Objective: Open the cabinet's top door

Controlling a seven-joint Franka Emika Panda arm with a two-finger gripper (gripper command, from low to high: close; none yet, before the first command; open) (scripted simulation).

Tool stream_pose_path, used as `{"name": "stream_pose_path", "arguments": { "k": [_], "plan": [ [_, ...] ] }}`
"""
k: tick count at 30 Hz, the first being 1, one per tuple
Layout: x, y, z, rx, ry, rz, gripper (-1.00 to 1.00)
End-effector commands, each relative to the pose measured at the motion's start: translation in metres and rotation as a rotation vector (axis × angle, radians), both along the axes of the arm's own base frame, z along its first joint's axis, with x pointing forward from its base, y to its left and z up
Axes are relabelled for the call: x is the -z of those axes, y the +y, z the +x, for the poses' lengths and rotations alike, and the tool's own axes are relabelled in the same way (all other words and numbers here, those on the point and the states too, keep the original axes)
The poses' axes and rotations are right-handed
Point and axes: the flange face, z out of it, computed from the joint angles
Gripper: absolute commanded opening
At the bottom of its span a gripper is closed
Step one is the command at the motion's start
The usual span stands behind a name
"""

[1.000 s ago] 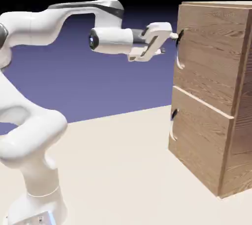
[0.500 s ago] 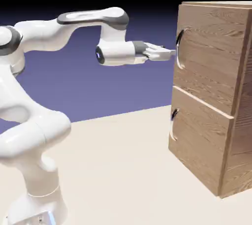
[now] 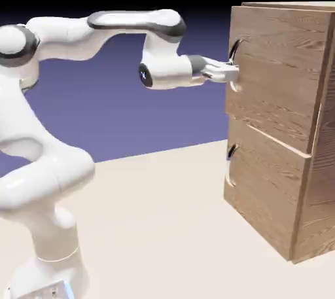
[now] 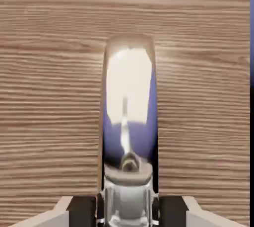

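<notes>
Hand point(image 3: 233, 72): closed around upper handle point(image 4: 130, 107), gripping for outward pull.
Upper door point(image 3: 281, 72): slightly ajar, handle edge towards nine o'clock.

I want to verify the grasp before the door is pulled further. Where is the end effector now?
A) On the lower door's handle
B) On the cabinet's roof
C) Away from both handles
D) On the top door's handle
D: the end effector is closed on the curved handle of the top door, its fingertips at both sides of it.
</notes>
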Motion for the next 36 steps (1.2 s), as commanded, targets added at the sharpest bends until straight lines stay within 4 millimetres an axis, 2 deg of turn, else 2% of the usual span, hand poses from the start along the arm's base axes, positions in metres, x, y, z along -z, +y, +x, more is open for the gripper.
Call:
{"name": "stream_pose_path", "arguments": {
  "k": [1,8,15,26,36],
  "plan": [
    [0.000,-0.002,-0.003,-0.012,0.000,0.002,-1.00],
    [0.000,-0.015,-0.024,-0.087,0.000,0.002,-1.00],
    [0.000,-0.044,-0.061,-0.229,0.000,0.002,-1.00],
    [0.000,-0.105,-0.112,-0.469,0.000,0.002,-1.00],
    [0.000,-0.173,-0.147,-0.701,0.000,0.002,-1.00]
  ]
}}
